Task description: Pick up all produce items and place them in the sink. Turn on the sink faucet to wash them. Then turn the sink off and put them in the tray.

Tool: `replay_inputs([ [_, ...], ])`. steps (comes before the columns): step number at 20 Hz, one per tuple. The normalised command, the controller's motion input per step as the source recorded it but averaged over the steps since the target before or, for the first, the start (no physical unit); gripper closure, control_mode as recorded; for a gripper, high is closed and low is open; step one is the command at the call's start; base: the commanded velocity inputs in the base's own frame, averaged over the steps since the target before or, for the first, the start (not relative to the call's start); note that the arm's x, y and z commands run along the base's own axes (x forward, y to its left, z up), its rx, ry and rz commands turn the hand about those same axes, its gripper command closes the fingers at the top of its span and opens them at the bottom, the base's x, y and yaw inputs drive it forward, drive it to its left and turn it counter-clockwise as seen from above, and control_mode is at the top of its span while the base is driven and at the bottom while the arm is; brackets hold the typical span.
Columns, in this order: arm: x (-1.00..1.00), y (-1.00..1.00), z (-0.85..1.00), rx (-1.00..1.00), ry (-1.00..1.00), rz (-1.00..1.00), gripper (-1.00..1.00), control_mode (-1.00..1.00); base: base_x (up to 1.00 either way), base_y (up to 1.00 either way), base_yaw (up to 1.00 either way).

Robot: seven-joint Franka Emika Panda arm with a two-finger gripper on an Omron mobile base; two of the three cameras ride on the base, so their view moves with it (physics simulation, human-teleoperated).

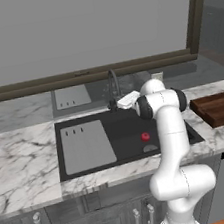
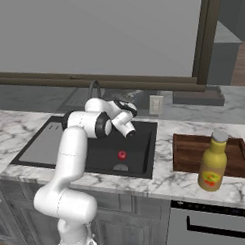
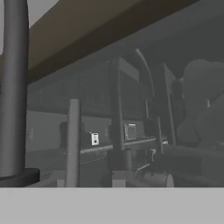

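faucet (image 1: 113,86) stands beside the bent arm's tool (image 1: 114,105), jaws nearly closed.

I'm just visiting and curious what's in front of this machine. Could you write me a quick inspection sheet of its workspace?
Surface: white marble counter, black sink set into it.
Job's things: red fruit in the sink near the drain; faucet behind the sink; wooden tray on the counter to the right.
Clutter: yellow bottle standing at the tray; grey panel over the sink's left part.
Hand: by the faucet, holding nothing visible.
Cables: nothing seen.
Surroundings: window, wall outlet, cabinets below.
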Motion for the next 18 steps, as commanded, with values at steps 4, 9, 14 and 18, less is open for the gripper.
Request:
replay_inputs([
  [4, 0.02, 0.00, 0.00, 0.00, 0.10, 0.00, 1.00, -1.00, 0.00, 0.00, 0.00],
  [9, 0.01, -0.27, 0.18, 0.00, 0.21, 0.00, 1.00, -1.00, 0.00, 0.00, 0.00],
  [14, 0.00, -0.45, 0.18, 0.00, 0.12, 0.00, 1.00, -1.00, 0.00, 0.00, 0.00],
  [18, 0.00, -0.49, 0.10, 0.00, 0.06, 0.00, 1.00, -1.00, 0.00, 0.00, 0.00],
])
